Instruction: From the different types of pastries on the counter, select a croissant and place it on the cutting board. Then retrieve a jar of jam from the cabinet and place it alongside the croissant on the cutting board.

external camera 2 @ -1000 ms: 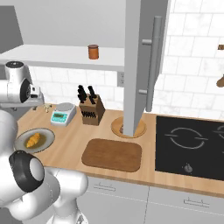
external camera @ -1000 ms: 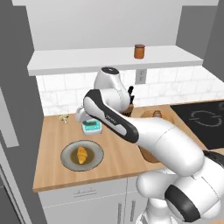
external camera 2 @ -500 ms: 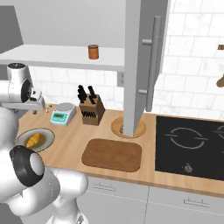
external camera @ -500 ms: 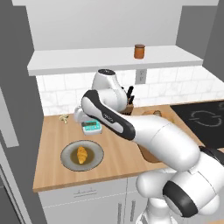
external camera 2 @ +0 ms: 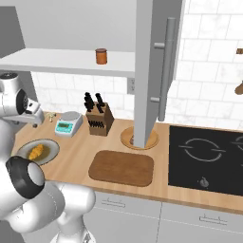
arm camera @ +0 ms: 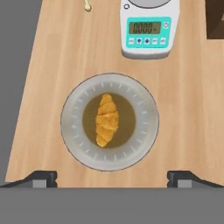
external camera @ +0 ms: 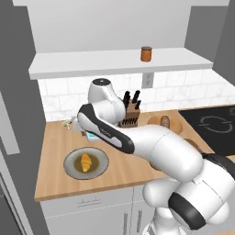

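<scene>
Croissant [arm camera: 106, 120] lies at the centre of a round grey-olive plate [arm camera: 72, 131] on the left part of the table [arm camera: 57, 52]. In the hand view, its long axis runs top to bottom of the frame, roughly at right angles to the line joining the two fingers [arm camera: 42, 178], which stand wide apart with nothing between them. The pastry sits just above the midpoint between the fingertips in that view, so the hand appears to hang over the plate, well clear of it.

A straight descent would likely put one finger on each long flank of the croissant; little wrist rotation appears necessary.

A digital scale [arm camera: 145, 30] stands just beyond the plate. The cutting board [external camera 2: 121, 168] lies well apart to the right, at the table's front edge, currently bare. The jar of jam [external camera 2: 100, 56] stands on the cabinet [external camera 2: 71, 61] shelf above.
</scene>
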Robot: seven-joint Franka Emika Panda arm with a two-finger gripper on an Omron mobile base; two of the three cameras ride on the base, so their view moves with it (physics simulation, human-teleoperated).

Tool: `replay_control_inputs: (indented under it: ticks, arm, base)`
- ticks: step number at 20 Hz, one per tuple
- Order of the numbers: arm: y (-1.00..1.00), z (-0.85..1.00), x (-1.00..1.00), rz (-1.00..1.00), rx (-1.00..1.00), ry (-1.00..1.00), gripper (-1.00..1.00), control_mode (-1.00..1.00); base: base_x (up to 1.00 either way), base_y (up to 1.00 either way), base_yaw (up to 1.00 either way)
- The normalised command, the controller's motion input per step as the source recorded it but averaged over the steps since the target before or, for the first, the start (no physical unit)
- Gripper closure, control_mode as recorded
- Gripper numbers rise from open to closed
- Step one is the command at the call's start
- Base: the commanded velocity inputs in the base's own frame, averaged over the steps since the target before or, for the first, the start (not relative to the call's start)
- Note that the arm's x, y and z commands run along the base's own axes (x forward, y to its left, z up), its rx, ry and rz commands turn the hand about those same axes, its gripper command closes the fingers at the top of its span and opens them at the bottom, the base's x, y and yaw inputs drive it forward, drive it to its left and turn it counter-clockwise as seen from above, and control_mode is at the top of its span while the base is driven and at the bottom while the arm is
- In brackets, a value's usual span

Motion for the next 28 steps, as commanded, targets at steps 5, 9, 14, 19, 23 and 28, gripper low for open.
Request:
replay_control_inputs:
  ticks: [5,9,14,19,23,28]
  arm:
    - [0.14,-0.26,0.2,0.0,0.0,-0.03,-1.0,-1.0]
    - [0.02,-0.31,0.25,-0.01,0.0,-0.02,-1.0,-1.0]
    - [0.01,-0.28,0.27,-0.02,0.0,0.0,-1.0,-1.0]
    - [0.02,-0.25,0.08,-0.01,0.0,0.0,-1.0,-1.0]
    - [0.14,-0.35,0.0,-0.03,0.0,0.0,-1.0,-1.0]
    - [0.23,-0.34,0.0,-0.05,0.0,0.0,-1.0,-1.0]
  base:
    - [0.0,0.0,0.0]
    - [0.0,0.0,0.0]
    - [0.0,0.0,0.0]
    - [0.0,0.0,0.0]
    - [0.0,0.0,0.0]
    - [0.0,0.0,0.0]
